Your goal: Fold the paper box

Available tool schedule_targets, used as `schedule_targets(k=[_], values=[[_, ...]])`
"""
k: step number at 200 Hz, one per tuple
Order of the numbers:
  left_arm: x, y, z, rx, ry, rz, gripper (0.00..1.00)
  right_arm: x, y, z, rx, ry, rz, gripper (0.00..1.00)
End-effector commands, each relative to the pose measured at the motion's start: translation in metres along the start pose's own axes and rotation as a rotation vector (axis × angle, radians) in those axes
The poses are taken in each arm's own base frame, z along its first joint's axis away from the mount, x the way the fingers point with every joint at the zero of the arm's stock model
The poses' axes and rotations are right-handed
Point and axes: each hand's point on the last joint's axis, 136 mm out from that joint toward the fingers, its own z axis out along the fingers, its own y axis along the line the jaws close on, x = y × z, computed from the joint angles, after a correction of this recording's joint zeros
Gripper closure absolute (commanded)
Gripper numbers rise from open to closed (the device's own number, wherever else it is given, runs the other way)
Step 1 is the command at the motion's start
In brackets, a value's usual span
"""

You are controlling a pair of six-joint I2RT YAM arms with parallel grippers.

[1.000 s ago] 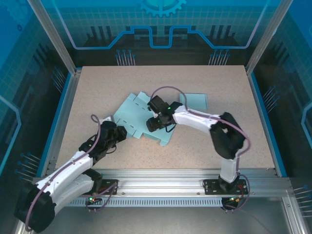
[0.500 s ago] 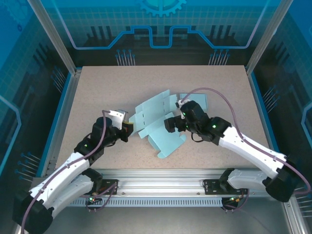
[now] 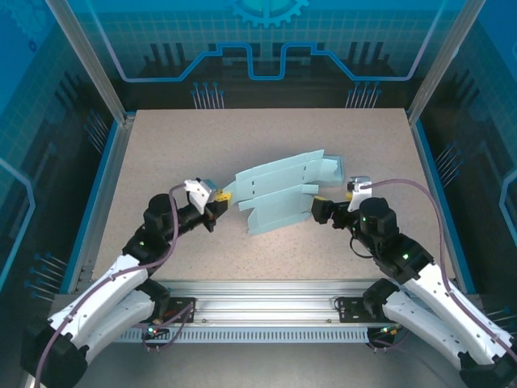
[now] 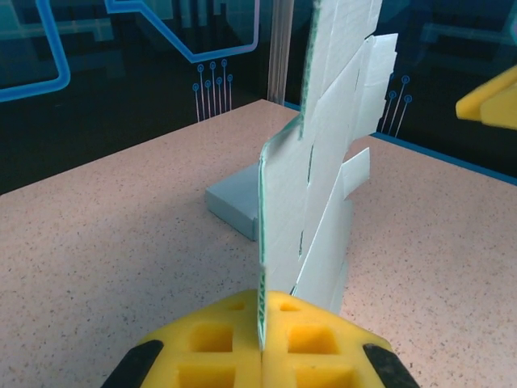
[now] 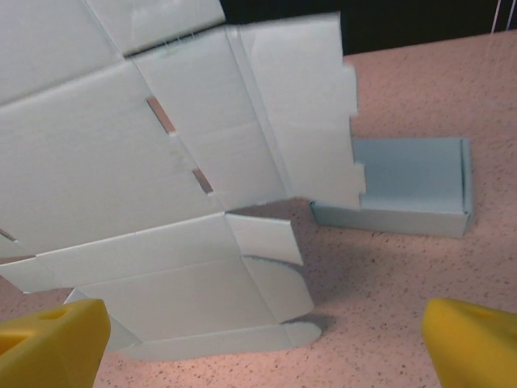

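Observation:
The light blue paper box blank [image 3: 283, 190] is held up in the air by my left gripper, its lower flaps hanging over the table. My left gripper [image 3: 224, 196] is shut on the blank's left edge; in the left wrist view the yellow pads [image 4: 218, 343] pinch the thin sheet [image 4: 331, 137], which rises straight up. My right gripper [image 3: 317, 211] is open at the blank's right end, just short of it. In the right wrist view its yellow fingertips [image 5: 52, 339] sit wide apart with the creased blank [image 5: 161, 202] ahead and nothing between them.
A small folded blue box [image 3: 333, 168] lies behind the blank's right end, also seen as a low box [image 5: 412, 186] and a grey-blue box [image 4: 234, 202]. The speckled table [image 3: 161, 145] is bounded by blue rails and a metal frame.
The blank went from lying flat to hanging from my left gripper and shifted right. My right gripper drew back off the sheet to the right. My left gripper rose, holding the left edge.

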Motion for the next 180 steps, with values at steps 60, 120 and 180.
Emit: schedule_targets(k=[60,120,180], values=[[-0.021,-0.006,-0.004,0.139,-0.070,0.051,1.00,-0.012,-0.025,0.008,0.015,-0.004,-0.128,0.05],[-0.027,-0.022,-0.010,0.237,-0.074,0.098,1.00,-0.029,-0.024,0.028,-0.148,-0.034,-0.126,0.19],[-0.032,-0.023,-0.011,0.237,-0.087,0.114,1.00,-0.028,-0.019,0.037,-0.212,-0.022,-0.153,0.30]])
